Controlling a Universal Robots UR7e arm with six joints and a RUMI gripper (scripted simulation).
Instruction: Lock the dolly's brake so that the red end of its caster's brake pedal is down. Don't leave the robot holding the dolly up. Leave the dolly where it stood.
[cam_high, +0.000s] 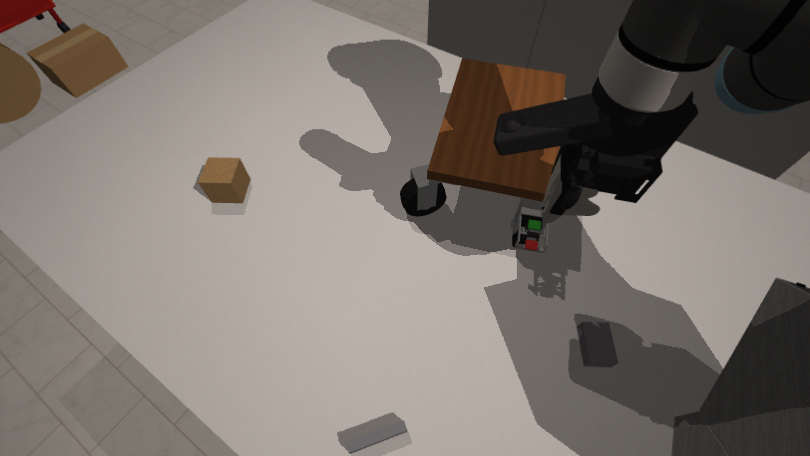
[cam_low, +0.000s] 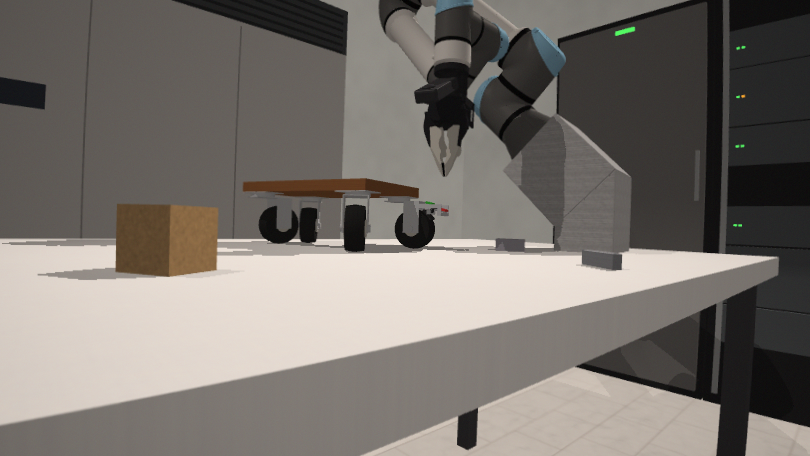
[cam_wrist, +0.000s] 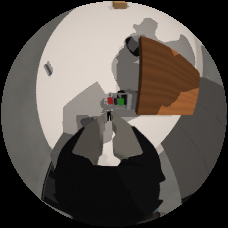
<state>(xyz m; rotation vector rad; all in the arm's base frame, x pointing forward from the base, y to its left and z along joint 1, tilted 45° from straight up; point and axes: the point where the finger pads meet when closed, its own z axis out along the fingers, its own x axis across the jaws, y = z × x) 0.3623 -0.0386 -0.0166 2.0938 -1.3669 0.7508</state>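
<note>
The dolly (cam_high: 494, 129) has a brown wooden deck and black casters, and stands with its wheels on the white table; it also shows in the side view (cam_low: 334, 210) and the wrist view (cam_wrist: 162, 77). The brake pedal (cam_high: 531, 233) sticks out from the near right caster, with a green end near the deck and a red end (cam_high: 531, 244) outward. In the side view the red end (cam_low: 444, 210) sits slightly lower than the green end. My gripper (cam_low: 443, 168) is shut and empty, hanging above the pedal and clear of it. In the wrist view the fingertips point at the pedal (cam_wrist: 115, 101).
A brown cube (cam_high: 223, 179) sits on the table's left. A dark block (cam_high: 597, 343) lies near the robot base (cam_high: 759, 373). A grey block (cam_high: 372, 432) lies near the front edge. A cardboard box (cam_high: 76, 58) is on the floor.
</note>
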